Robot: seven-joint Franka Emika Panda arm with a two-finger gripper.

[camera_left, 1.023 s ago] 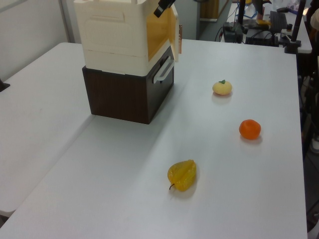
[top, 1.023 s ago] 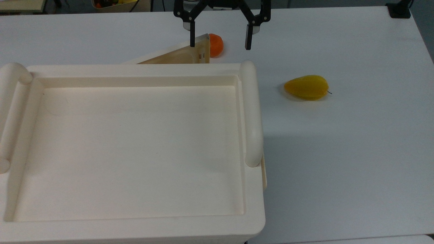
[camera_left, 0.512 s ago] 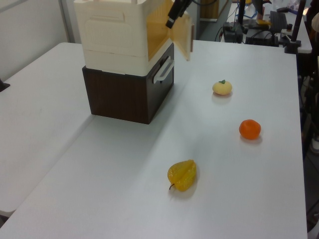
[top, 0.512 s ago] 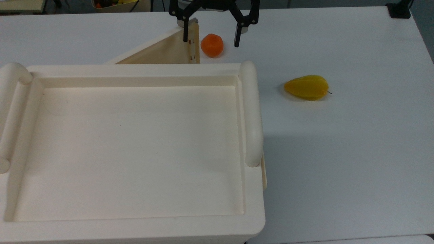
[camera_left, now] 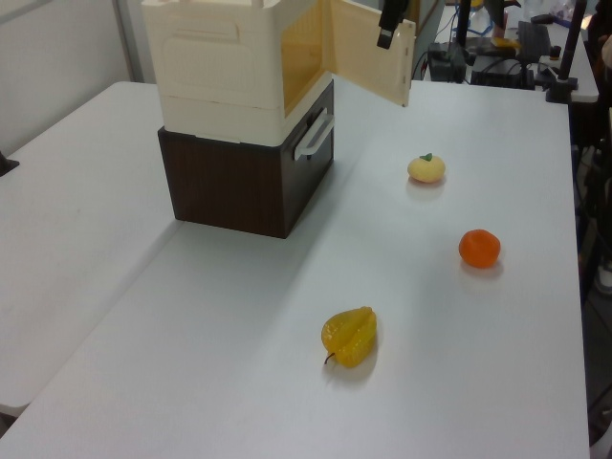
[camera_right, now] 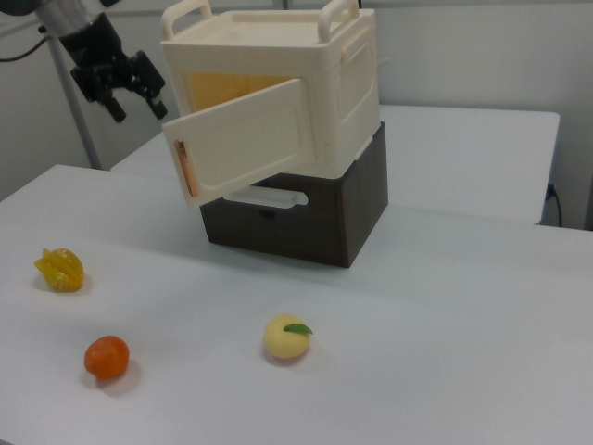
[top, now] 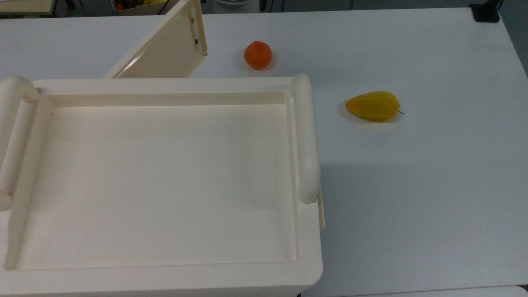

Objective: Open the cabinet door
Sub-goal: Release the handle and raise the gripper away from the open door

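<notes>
While the flat cream plastic cabinet door (camera_right: 243, 144) swings wide from the cream plastic cabinet (camera_right: 306, 83), the black two-finger tool (camera_right: 137, 100) hangs just beside the door's free edge, its fingers spread apart and holding nothing. Under the cabinet sits a dark brown box (camera_right: 324, 213). On the smooth white tabletop (camera_right: 445, 324) lie a round orange fruit (camera_right: 106, 357), a bumpy yellow fruit (camera_right: 59, 269) and a pale round fruit with a green leaf (camera_right: 286, 337), all well apart from the door.

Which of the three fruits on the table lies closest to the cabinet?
The pale yellow fruit with the green leaf lies closest to the cabinet. The orange one and the ridged yellow one lie farther out.
</notes>
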